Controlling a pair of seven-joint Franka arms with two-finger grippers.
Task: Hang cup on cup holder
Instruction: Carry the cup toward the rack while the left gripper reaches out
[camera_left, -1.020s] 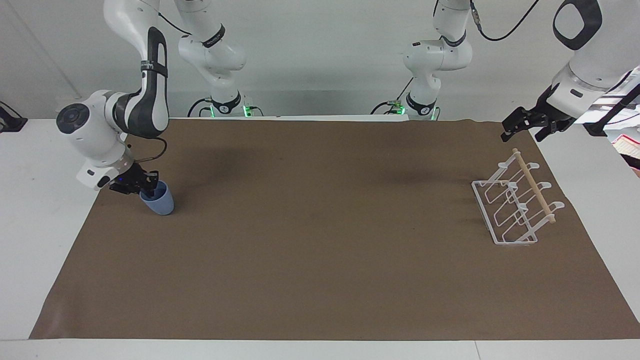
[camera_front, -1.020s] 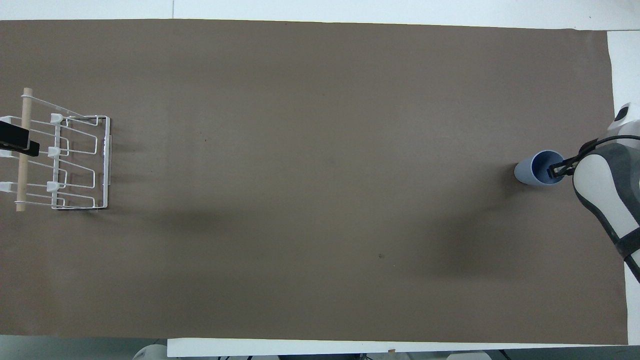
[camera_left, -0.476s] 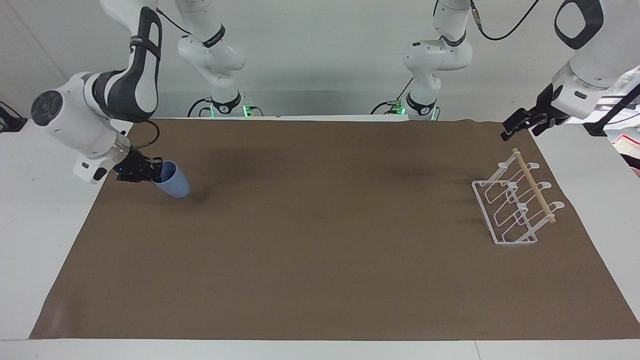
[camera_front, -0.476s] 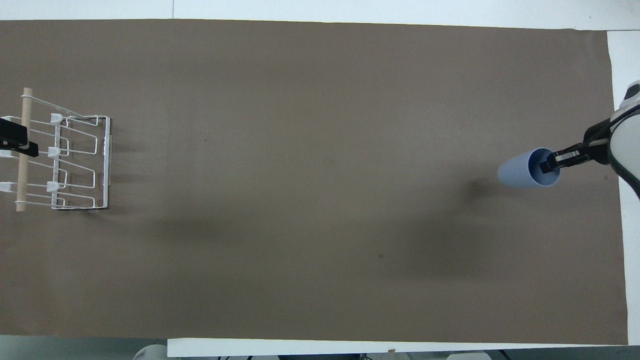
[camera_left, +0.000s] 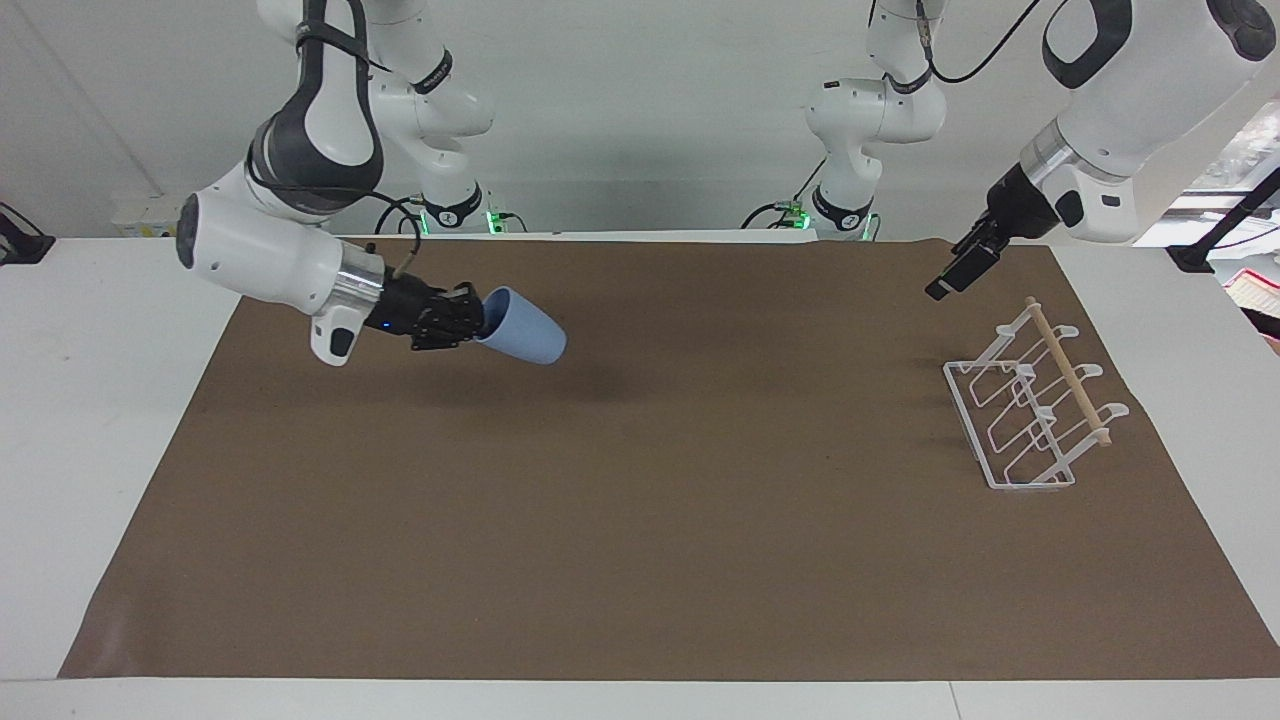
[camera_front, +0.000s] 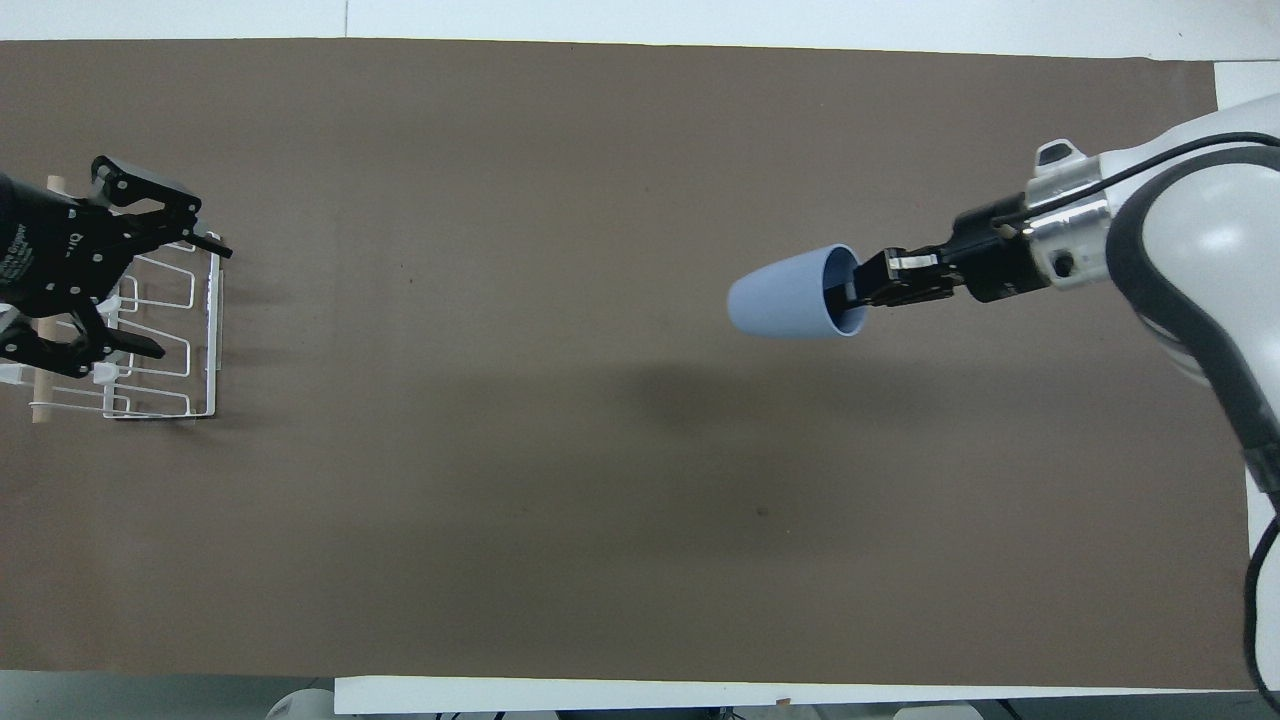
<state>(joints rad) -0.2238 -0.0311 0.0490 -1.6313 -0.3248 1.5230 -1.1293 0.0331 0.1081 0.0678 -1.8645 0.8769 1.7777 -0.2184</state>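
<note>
A smooth, matte light-blue tumbler (camera_left: 521, 327) hangs in mid-air on its side above the brown mat (camera_left: 640, 560), its narrower closed base pointing toward the left arm's end of the counter (camera_left: 100, 420). The right gripper (camera_left: 470, 315) clamps the cup's rim, one finger inside the open mouth and one outside, over the mat's right-arm half. A soft shadow falls on the mat beneath the cup. Well apart from it, at the left arm's end, stands the white wire cup holder (camera_left: 1030, 410), its slanted loop prongs rising to a thin, pale wooden dowel (camera_left: 1068, 371) along the top. The left gripper (camera_front: 160, 290) hovers over the rack with black fingers (camera_front: 165, 200) spread wide, holding nothing.
</note>
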